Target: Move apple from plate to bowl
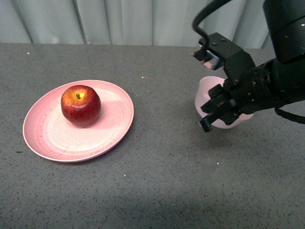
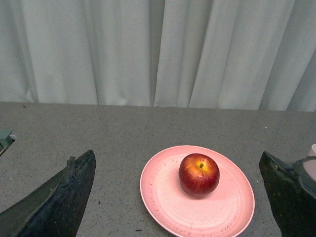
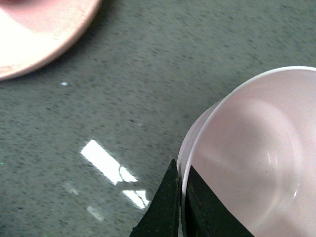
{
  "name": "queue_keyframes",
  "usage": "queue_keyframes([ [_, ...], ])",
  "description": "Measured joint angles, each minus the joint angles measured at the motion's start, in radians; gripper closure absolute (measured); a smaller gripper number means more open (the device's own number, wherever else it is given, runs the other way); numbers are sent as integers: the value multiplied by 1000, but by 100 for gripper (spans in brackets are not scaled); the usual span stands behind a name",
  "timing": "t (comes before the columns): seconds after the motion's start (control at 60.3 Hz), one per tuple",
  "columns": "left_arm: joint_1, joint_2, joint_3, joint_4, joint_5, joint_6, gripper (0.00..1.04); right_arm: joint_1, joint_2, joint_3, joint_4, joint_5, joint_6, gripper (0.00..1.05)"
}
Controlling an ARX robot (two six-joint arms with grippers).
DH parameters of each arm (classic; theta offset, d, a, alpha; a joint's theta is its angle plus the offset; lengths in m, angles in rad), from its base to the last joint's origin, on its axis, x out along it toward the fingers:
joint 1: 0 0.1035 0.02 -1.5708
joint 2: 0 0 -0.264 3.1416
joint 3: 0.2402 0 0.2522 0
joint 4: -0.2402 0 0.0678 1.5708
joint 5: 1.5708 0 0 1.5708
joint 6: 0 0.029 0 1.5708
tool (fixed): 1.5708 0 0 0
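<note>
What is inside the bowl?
Inside the bowl nothing shows except one finger of the right gripper, pinching the rim. The part under that finger is covered.

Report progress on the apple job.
Nothing done yet: the apple sits on the plate. In hand: the right gripper pinches the rim of the bowl. Remaining: getting the apple into the bowl; the left gripper is open and empty.
</note>
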Motion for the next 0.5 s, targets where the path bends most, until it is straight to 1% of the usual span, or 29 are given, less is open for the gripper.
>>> queue_keyframes([
  [0.1, 0, 0, 0, 0, 0, 0, 7, 73, 12, 9, 18, -3, 17, 104],
  [0.166, 0, 0, 0, 0, 0, 0, 7, 105, 32, 27, 24, -9, 27, 104],
  [0.498, 0, 0, 0, 0, 0, 0, 7, 154, 135, 108, 26, -5, 71, 104],
])
